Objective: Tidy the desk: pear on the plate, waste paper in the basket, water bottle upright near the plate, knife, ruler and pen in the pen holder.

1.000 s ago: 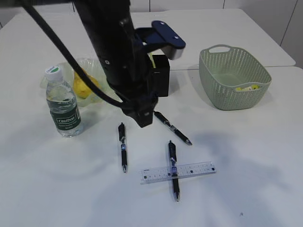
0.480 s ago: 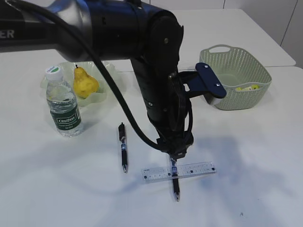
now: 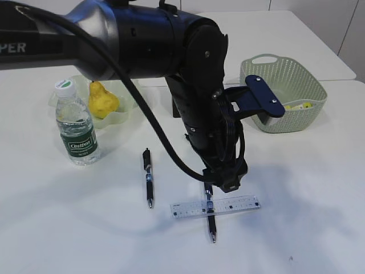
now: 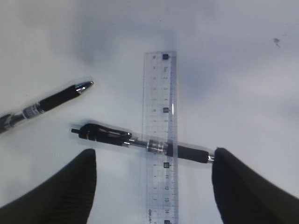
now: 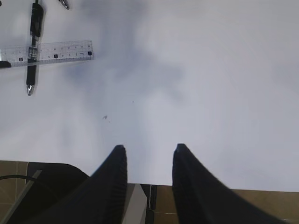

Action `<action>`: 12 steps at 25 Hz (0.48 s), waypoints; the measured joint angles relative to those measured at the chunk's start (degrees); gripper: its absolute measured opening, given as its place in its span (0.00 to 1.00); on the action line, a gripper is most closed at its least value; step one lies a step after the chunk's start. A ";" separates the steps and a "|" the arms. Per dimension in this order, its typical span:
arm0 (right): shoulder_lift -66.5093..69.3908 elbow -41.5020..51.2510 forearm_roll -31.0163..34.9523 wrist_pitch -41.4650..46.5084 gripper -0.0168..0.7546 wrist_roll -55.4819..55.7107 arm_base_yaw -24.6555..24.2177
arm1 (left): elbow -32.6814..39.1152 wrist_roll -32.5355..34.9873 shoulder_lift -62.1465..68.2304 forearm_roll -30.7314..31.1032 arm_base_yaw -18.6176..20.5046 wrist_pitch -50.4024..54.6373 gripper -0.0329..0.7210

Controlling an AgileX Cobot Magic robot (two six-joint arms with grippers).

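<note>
1. The surface (image 3: pixel 319 228) carries everything; the right end effector (image 5: pixel 148 163) hangs partly parted, grasping nothing.
2. The left end effector (image 4: pixel 152 175) hovers spread wide, empty, over crossed items.
3. The ruler (image 4: pixel 160 135) lies across the pen (image 4: pixel 140 142); closing here could pinch both, or flick the ruler away.

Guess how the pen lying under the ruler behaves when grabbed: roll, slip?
The pen looks round and glossy, so it may roll or slip. It rests under the flat ruler, which probably shifts too. The left gripper, open, straddles both.
</note>
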 joint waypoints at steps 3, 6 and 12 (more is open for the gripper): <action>0.00 0.00 0.00 0.00 0.38 0.00 0.00 | 0.00 -0.07 0.00 -0.10 0.00 -1.97 0.76; 0.00 0.00 0.00 0.00 0.38 0.00 0.00 | 0.00 -0.07 0.00 -0.10 0.00 -3.54 0.76; 0.00 0.00 0.00 0.00 0.38 0.00 0.00 | -0.12 -0.07 2.59 -0.10 0.00 -5.19 0.76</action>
